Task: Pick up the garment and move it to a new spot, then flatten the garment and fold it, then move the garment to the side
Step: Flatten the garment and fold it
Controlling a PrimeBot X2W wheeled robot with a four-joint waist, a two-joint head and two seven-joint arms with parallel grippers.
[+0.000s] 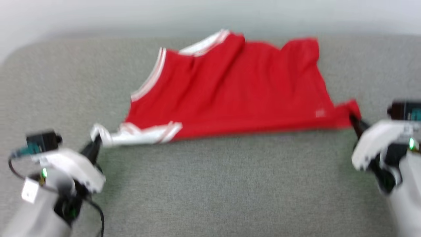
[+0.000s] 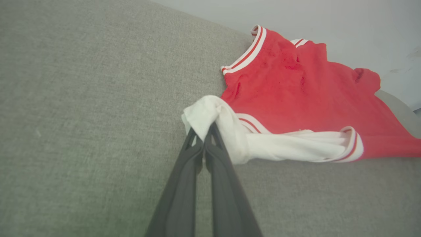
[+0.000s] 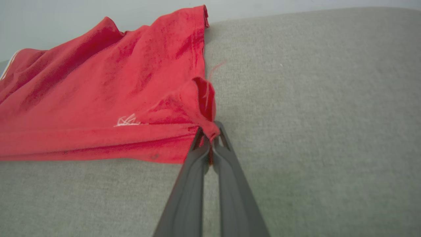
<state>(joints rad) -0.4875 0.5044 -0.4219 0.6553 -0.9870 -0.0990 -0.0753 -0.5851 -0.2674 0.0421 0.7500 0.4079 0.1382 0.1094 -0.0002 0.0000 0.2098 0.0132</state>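
1. The left hand [image 1: 94,144] is clenched on the white sleeve [image 2: 210,113] of the shirt [image 1: 230,92], with both fingers pressed together on the cloth.
2. The right hand [image 1: 354,119] is clenched on a red corner [image 3: 205,98] of the shirt at the opposite end.
3. The near edge of the shirt is stretched between the two hands.
4. The shirt lies on the far half of the grey tabletop [image 1: 213,184], with plain red cloth up.
5. White-and-red striped trim [image 2: 245,54] runs along the collar and the sleeve edge.
6. A small white mark [image 3: 126,121] is on the red cloth near the right hand.
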